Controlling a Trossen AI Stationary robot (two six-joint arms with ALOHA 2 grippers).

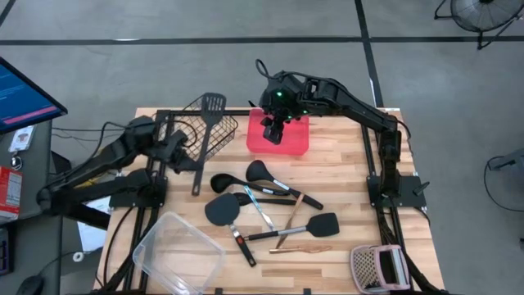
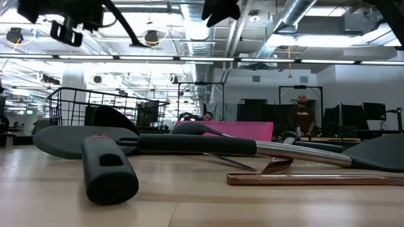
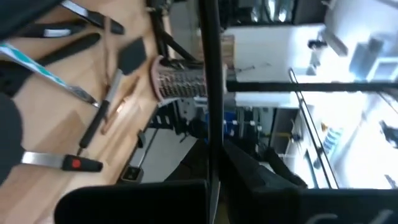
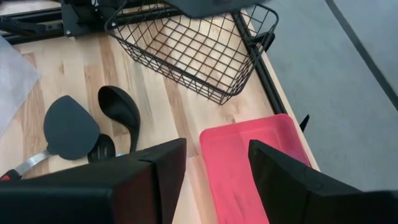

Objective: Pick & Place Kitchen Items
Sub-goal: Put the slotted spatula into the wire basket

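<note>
Most utensils [image 1: 262,205] lie loose mid-worktop – the red tray [image 1: 296,141] looks empty under the right tool [image 1: 273,129], jaws apart, while the left tool [image 1: 199,147] seems clamped on a slotted spatula [image 1: 206,131] over the wire basket [image 1: 225,133].

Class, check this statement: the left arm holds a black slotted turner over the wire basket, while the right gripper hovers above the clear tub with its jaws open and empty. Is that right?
Not quite. The right gripper hovers above the red tray, not the clear tub, which sits at the table's opposite corner; the high view shows this. The rest stands: the left gripper holds the black slotted turner over the wire basket.
</note>
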